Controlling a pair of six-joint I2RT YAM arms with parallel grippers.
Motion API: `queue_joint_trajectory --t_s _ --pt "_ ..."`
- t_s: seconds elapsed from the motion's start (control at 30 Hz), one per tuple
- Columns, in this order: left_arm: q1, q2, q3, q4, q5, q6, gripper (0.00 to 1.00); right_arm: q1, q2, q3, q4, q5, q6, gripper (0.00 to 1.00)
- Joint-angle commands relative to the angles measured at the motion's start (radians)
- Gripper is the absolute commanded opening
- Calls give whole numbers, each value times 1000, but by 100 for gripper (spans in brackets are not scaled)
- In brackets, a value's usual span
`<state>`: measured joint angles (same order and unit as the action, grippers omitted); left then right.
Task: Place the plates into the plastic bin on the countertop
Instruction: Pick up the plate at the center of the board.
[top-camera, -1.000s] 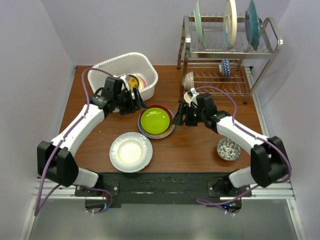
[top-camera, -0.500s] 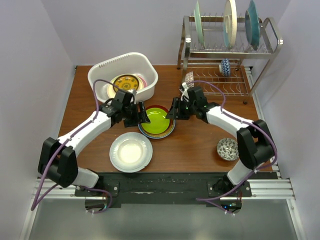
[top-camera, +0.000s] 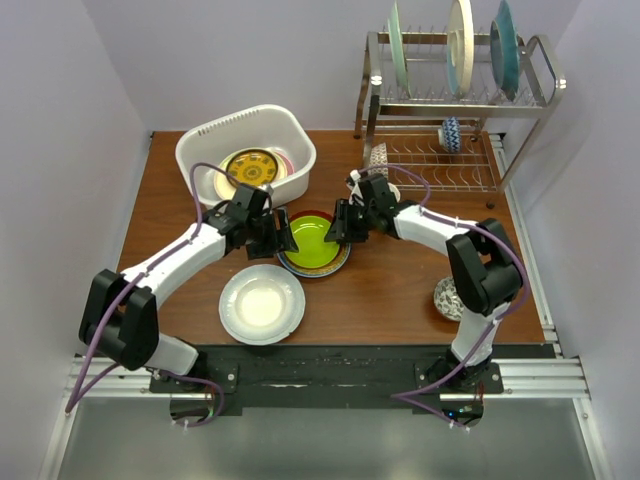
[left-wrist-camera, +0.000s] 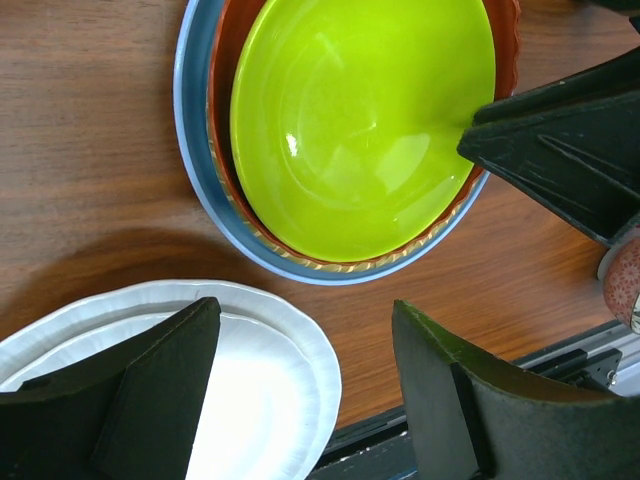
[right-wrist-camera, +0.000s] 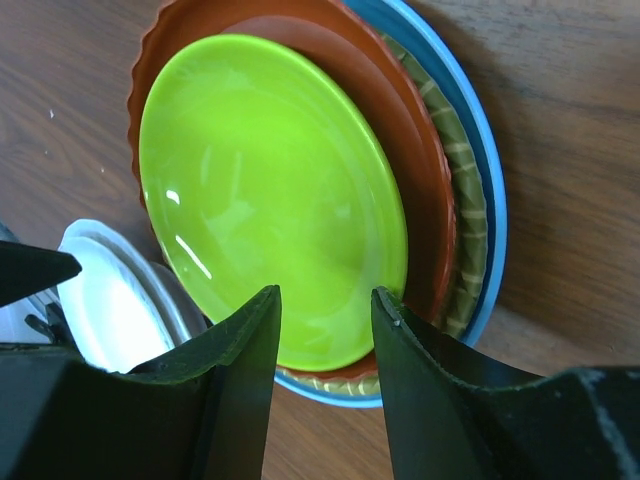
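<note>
Lowest in the overhead view, a white scalloped plate (top-camera: 260, 303) lies flat on the wooden tabletop (top-camera: 390, 290) at lower centre-left, and a small patterned bowl (top-camera: 452, 298) sits at lower right, partly behind the right arm. Just above them, at frame centre, four plates lie nested: a lime plate (right-wrist-camera: 270, 190) on a red-brown plate (right-wrist-camera: 400, 150), then a yellow patterned plate (right-wrist-camera: 468, 225) and a light blue plate (left-wrist-camera: 190, 120). They are probably nested to save room, which leaves only the top rim free to take. The left claw (left-wrist-camera: 302, 310) is released, with its fingers spread wide and empty over the gap between the white plate and the stack, likely waiting its turn. The right claw (right-wrist-camera: 325, 300) sits at the lime plate's edge with a gap between its fingers, grasping nothing visible. It seems lined up to pinch that rim. At upper left, the plastic bin (top-camera: 215, 135) already holds a gold-centred plate (top-camera: 252, 166) and a pink plate (top-camera: 285, 160). At upper right, the wire dish rack (top-camera: 520, 100) keeps its upright plates (top-camera: 461, 40) on edge. No brand, label or writing can be read anywhere.
</note>
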<state>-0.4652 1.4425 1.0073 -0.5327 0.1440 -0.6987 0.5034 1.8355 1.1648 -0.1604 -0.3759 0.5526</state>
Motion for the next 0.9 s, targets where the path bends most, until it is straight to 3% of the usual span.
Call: queue_joint_trajectory --t_s 0.0,0.43,0.87 --pt "-4 7 -3 22 -15 1 74 11 21 61 -4 28 -2 44" --pt "-4 47 8 62 -47 -4 73 26 73 52 -1 43 -6 44" --pt "-4 134 42 197 -80 -24 65 26 79 -11 33 34 -6 44"
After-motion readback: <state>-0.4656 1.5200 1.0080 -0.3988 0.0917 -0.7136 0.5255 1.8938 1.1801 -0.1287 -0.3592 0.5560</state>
